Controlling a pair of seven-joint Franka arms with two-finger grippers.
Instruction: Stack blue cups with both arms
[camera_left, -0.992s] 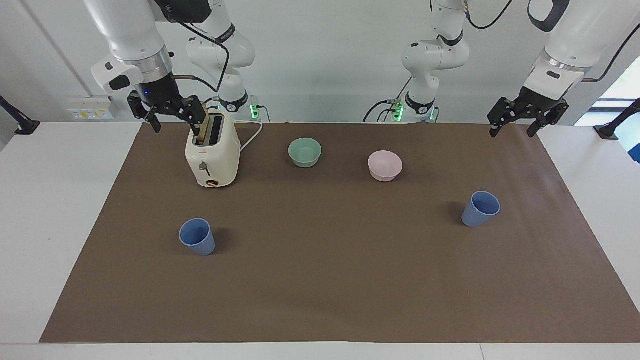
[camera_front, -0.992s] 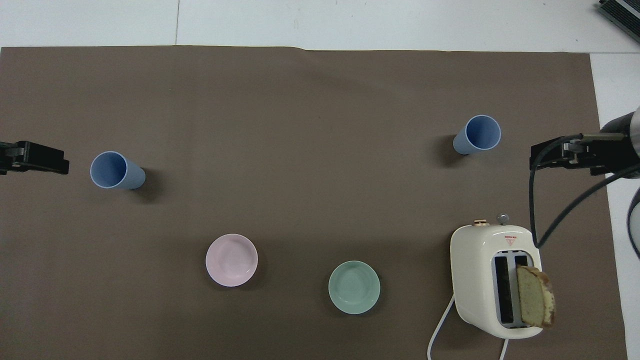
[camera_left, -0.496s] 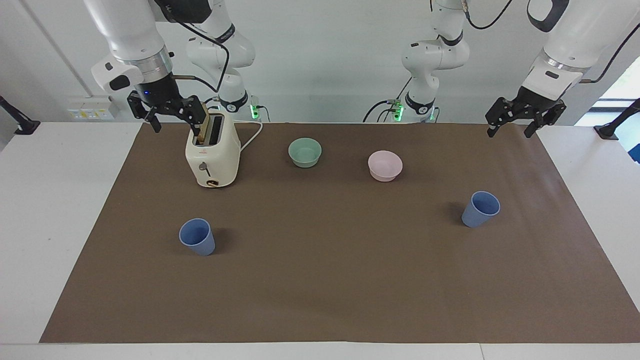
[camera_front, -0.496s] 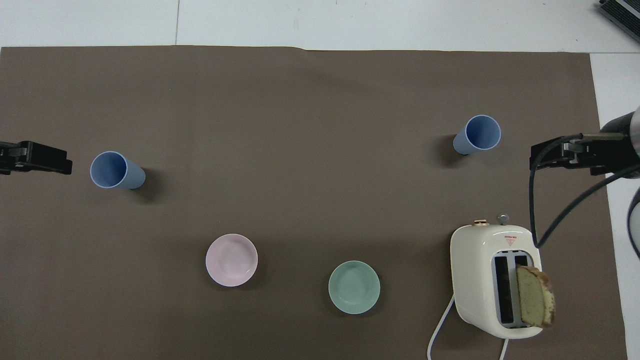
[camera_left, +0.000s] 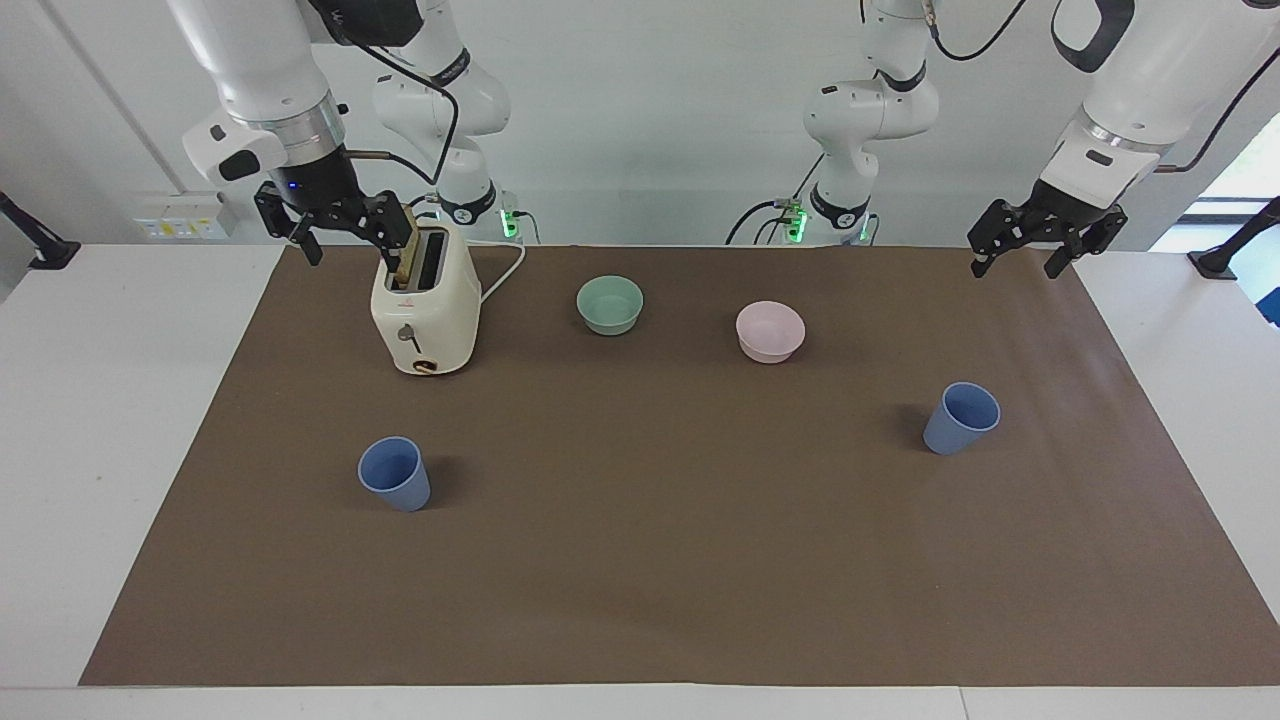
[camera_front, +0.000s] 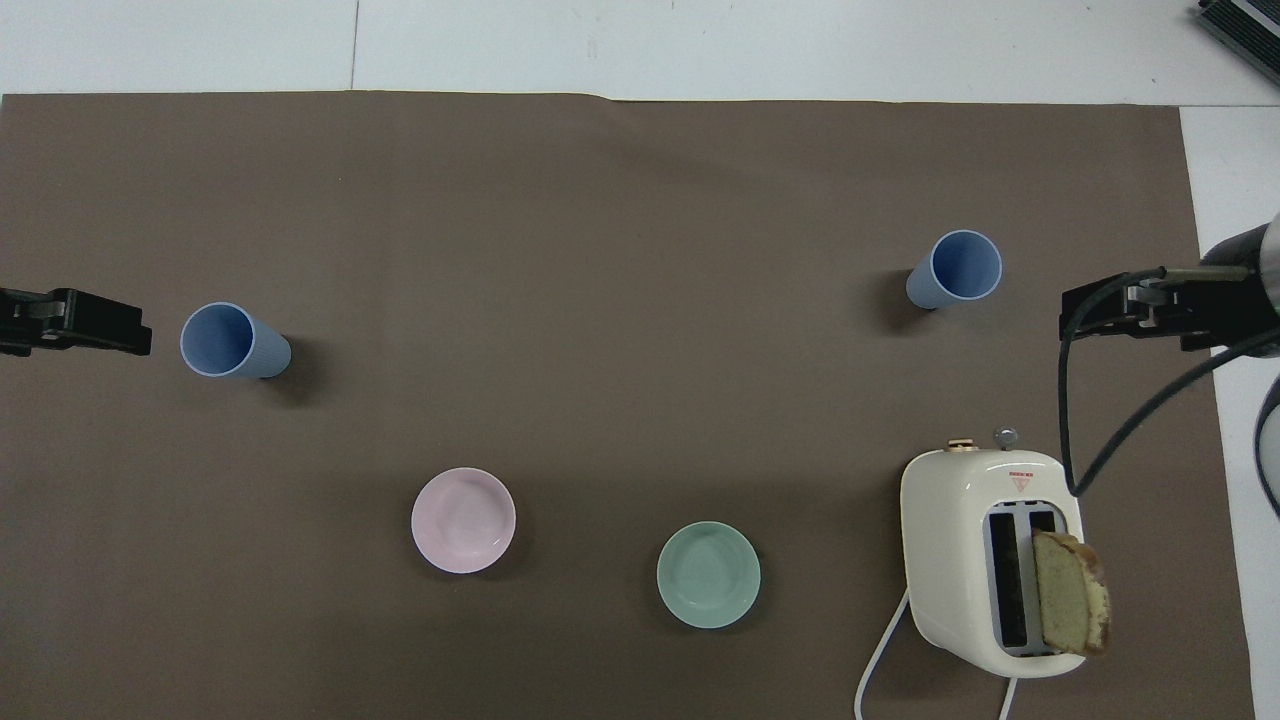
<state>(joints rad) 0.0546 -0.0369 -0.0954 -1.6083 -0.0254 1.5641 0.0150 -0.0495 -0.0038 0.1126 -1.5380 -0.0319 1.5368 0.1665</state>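
Observation:
Two blue cups stand upright and far apart on the brown mat. One cup (camera_left: 962, 417) (camera_front: 232, 340) is toward the left arm's end, the other cup (camera_left: 395, 473) (camera_front: 955, 268) toward the right arm's end. My left gripper (camera_left: 1016, 266) (camera_front: 90, 325) hangs open and empty over the mat's edge at its own end, apart from its cup. Open and empty too, my right gripper (camera_left: 345, 243) (camera_front: 1110, 312) hovers beside the top of the toaster, well above the mat.
A cream toaster (camera_left: 425, 305) (camera_front: 985, 560) with a bread slice (camera_front: 1070, 605) in one slot stands near the right arm's base, its cord trailing. A mint-green bowl (camera_left: 610, 304) (camera_front: 708, 574) and a pale pink bowl (camera_left: 770, 331) (camera_front: 463, 520) sit nearer to the robots than the cups.
My left gripper has drifted a little toward the cup at its end of the mat. The right arm and all objects have stayed put.

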